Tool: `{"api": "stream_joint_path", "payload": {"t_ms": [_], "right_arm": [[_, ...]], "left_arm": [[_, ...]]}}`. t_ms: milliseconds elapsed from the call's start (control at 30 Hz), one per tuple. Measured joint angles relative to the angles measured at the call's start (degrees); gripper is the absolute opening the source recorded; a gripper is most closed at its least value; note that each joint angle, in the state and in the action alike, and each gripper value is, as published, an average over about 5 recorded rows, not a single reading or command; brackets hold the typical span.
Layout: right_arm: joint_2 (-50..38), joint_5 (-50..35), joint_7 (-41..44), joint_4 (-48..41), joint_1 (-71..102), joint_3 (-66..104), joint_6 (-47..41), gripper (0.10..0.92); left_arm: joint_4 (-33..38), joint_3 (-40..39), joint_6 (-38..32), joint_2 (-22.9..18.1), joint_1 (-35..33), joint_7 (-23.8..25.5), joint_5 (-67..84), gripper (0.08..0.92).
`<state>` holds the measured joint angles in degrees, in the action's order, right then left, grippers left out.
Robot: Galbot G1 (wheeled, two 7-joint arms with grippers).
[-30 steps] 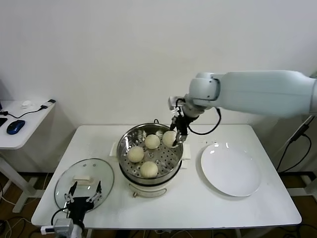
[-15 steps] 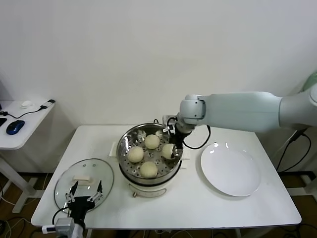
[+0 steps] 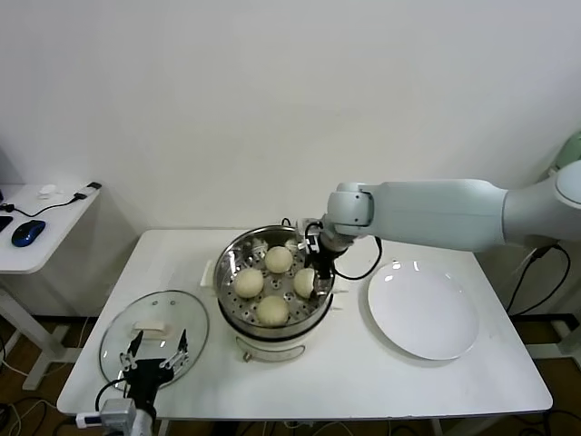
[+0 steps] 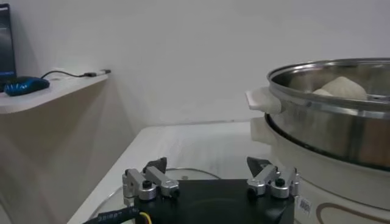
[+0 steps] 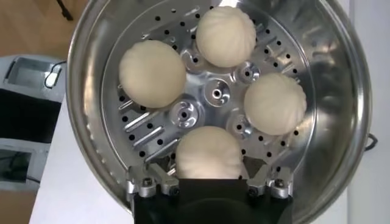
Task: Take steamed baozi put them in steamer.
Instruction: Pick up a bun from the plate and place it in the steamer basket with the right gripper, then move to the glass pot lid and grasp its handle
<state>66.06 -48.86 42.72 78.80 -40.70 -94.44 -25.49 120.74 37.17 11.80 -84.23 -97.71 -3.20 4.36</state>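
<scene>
The steamer (image 3: 223, 272), a shiny steel pot with a perforated floor (image 5: 201, 100), holds several cream-white baozi (image 3: 279, 260) (image 3: 249, 282) (image 3: 272, 310). My right gripper (image 3: 313, 272) reaches down inside its right side. In the right wrist view it (image 5: 208, 160) is open, its fingers standing either side of one baozi (image 5: 209, 152) that rests on the tray. Three more baozi (image 5: 152, 73) (image 5: 226, 35) (image 5: 275, 103) lie beyond it. My left gripper (image 3: 152, 352) is parked at the table's front left and is open (image 4: 207, 164), with nothing between its fingers.
A round glass lid (image 3: 154, 327) lies under the left gripper. A white plate (image 3: 422, 313) with nothing on it sits right of the steamer. From the left wrist the steamer wall (image 4: 329, 134) is close by. A side table with a mouse (image 3: 29, 232) stands far left.
My right gripper came down into the steamer with a baozi, set it on the tray and opened. The left arm has not moved.
</scene>
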Motion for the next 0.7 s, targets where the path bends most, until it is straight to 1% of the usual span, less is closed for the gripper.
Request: {"api": "stream_joint_path", "payload": {"t_ms": [267, 400, 533, 700], "right_arm": [[-2.4, -2.8, 4.9, -0.6, -3.6, 1.0, 5.5, 0.823], [-5.2, -6.2, 4.2, -1.3, -3.1, 4.2, 7.5, 0.823], [-8.7, -7.9, -1.4, -2.6, 0.9, 11.7, 8.9, 0.823], [-13.4, -8.3, -13.3, -3.5, 9.7, 25.7, 10.5, 0.823]], "left_arm": [[0.7, 0.0, 0.5, -0.2, 0.0, 0.0, 0.0, 0.823], [1.0, 0.0, 0.8, -0.3, 0.0, 0.0, 0.0, 0.823], [1.1, -0.2, 1.1, -0.3, 0.0, 0.0, 0.4, 0.823], [1.2, -0.3, 1.3, -0.2, 0.1, 0.0, 1.1, 0.823]]}}
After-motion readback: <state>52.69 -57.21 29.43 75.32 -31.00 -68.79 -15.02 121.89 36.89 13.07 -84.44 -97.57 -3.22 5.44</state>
